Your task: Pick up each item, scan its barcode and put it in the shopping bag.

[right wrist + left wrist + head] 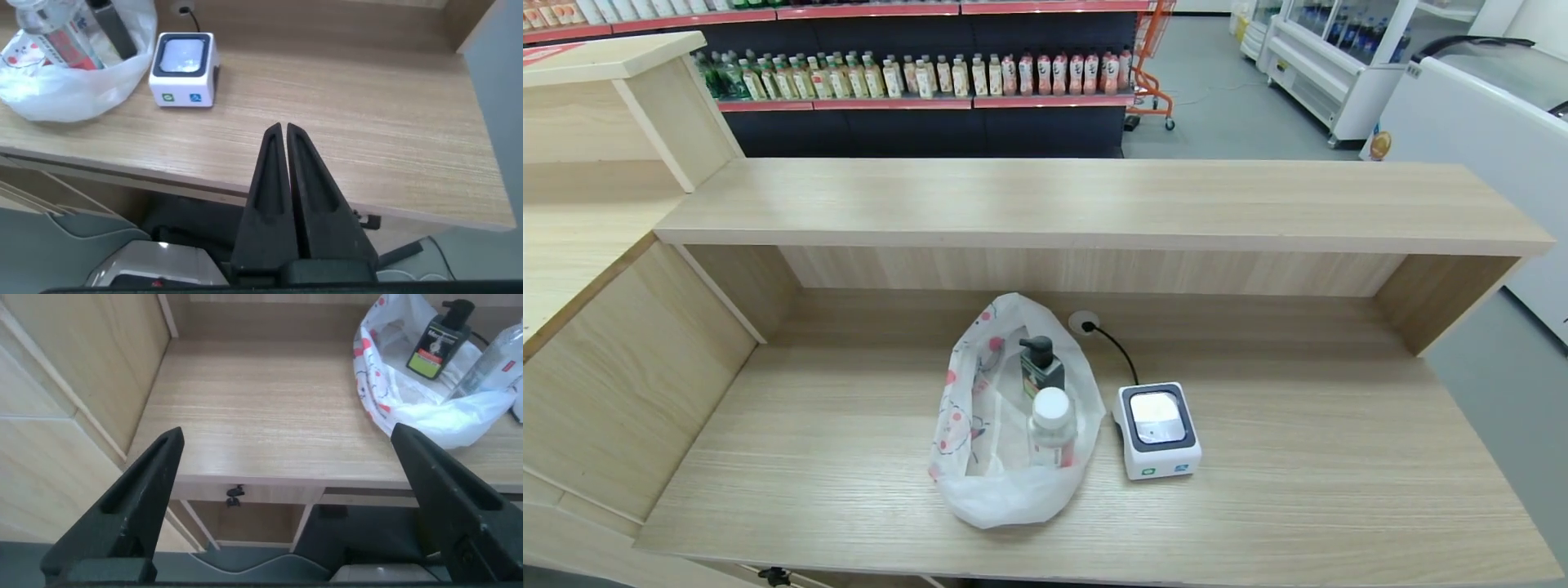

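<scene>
A white plastic shopping bag (980, 457) with red print lies on the wooden counter. Inside it stand a dark pump bottle (1041, 367) and a clear bottle with a white cap (1052, 425). The bag (409, 408) and pump bottle (440, 339) also appear in the left wrist view, the bag (65, 77) in the right wrist view. A white barcode scanner (1156, 429) sits just right of the bag, also seen as the scanner (185, 69). My left gripper (286, 441) is open, held off the counter's front edge. My right gripper (284, 139) is shut with nothing in it, also before the front edge.
A black cable (1115, 347) runs from the scanner to a hole at the counter's back. A raised wooden ledge (1094, 204) spans the back, a side panel (629, 367) closes the left. Bare counter (1339, 457) lies right of the scanner.
</scene>
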